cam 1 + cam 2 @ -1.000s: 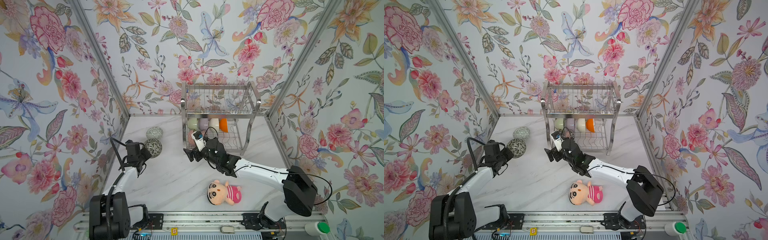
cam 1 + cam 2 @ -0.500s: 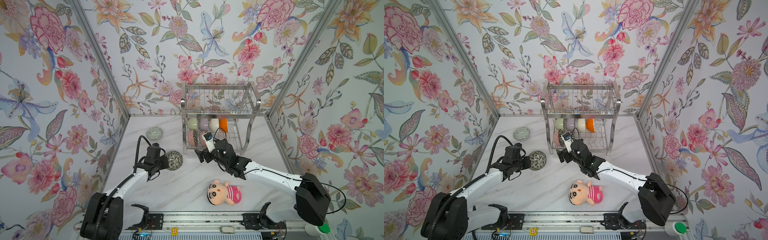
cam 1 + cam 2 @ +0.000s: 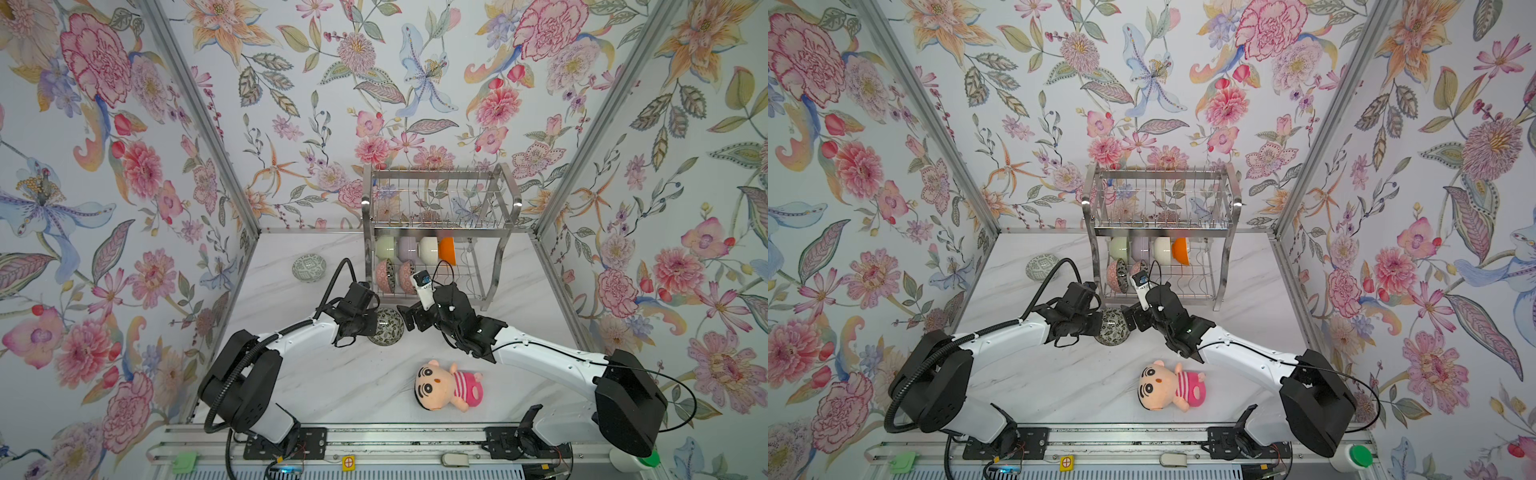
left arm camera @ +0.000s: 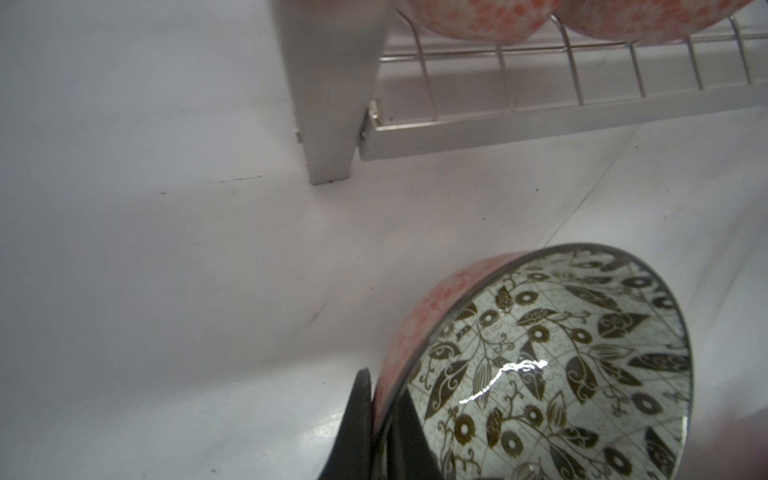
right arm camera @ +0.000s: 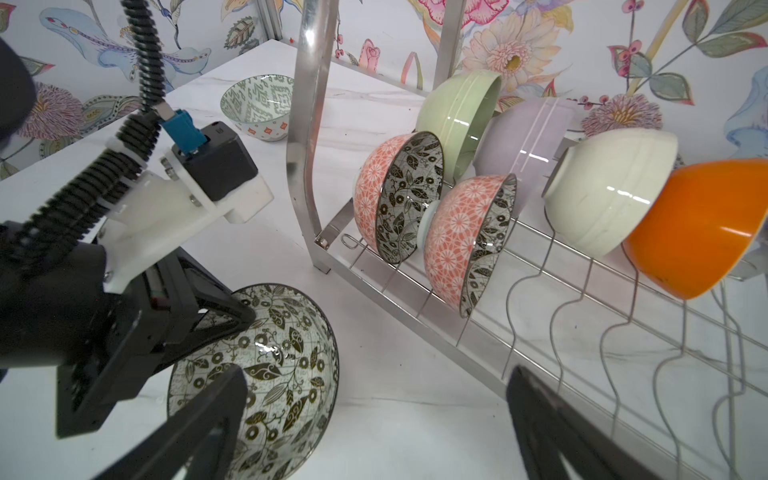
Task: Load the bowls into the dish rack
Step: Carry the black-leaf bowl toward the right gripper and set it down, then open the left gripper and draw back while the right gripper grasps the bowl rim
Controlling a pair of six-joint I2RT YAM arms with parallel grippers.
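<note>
- The held patterned bowl (image 3: 388, 327) is tilted just before the dish rack (image 3: 436, 232), mouth up toward the right gripper (image 3: 409, 319), which gapes empty beside it; the left gripper (image 4: 384, 424) pinches its rim.
- A second ago this bowl was near the left wall.
- The rack's lower tier holds six bowls (image 3: 428, 249) on edge; another patterned bowl (image 3: 308, 268) sits on the table (image 3: 332, 382).

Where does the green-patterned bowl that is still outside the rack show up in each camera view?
Top view: green-patterned bowl on the table, left of the dish rack, near the back wall.
Top view: bowl left of the rack, same place.
Left wrist: not in it.
Right wrist: bowl standing beyond the rack's leg.
Shared landmark: the rack's front left leg, visible in all four.
</note>
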